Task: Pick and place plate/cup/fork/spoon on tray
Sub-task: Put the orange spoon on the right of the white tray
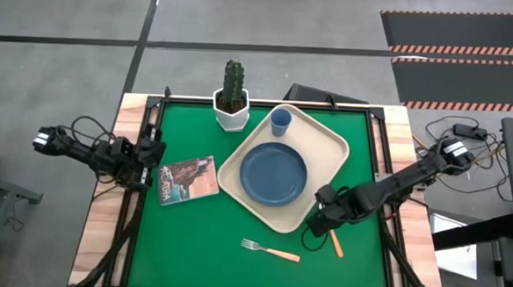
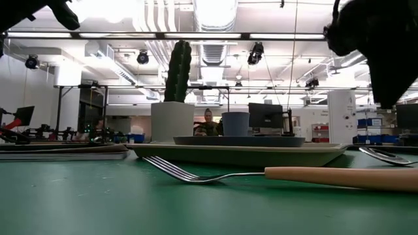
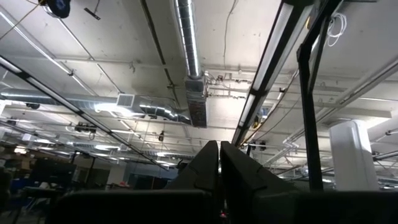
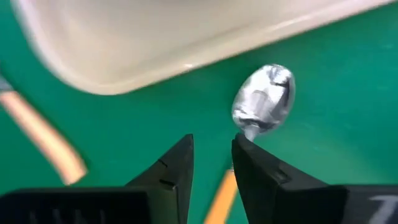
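The cream tray [image 1: 327,147] lies mid-table with the slate-blue plate [image 1: 273,174] and the blue cup [image 1: 281,120] on it. The fork [image 1: 270,249] lies flat on the green mat near the front edge. The spoon [image 4: 263,99] lies on the mat beside the tray's near right corner; its orange handle [image 1: 336,244] sticks out from under my right gripper [image 1: 317,224]. That gripper hovers well above the spoon, fingers a little apart, with the spoon's neck below the gap [image 4: 211,158]. My left gripper [image 1: 152,170] is shut at the mat's left edge, pointing up [image 3: 219,163].
A white faceted pot with a cactus [image 1: 232,98] stands at the far edge beside the tray. A picture card [image 1: 189,179] lies left of the tray. Bare green mat lies along the near edge around the fork. Wooden borders frame the mat.
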Controlling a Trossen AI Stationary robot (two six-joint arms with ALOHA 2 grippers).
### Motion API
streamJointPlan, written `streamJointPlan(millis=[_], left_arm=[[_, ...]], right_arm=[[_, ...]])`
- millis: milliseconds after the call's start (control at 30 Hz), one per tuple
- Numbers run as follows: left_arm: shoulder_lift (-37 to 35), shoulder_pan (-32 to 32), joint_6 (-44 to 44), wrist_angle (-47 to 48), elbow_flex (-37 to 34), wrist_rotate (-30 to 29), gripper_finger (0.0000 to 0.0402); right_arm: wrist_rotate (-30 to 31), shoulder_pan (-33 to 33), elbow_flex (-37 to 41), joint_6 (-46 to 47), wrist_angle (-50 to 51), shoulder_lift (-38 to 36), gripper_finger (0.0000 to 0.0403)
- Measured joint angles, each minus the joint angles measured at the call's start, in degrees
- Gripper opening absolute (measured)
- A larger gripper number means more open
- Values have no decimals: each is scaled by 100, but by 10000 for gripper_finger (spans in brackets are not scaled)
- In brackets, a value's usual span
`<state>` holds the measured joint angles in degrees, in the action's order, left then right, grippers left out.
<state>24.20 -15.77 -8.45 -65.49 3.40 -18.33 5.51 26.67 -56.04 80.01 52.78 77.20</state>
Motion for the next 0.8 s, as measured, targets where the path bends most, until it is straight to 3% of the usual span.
streamJointPlan(millis=[200,400,800], left_arm=[[55,0,17,0,0,-15,0],[55,0,22,-2,-2,-15,0],[53,0,33,-4,-2,-15,0]], right_arm=[[-393,24,-281,113,525,635,137],[-408,22,-440,9,509,1091,169],[-289,20,-121,-11,216,1219,178]])
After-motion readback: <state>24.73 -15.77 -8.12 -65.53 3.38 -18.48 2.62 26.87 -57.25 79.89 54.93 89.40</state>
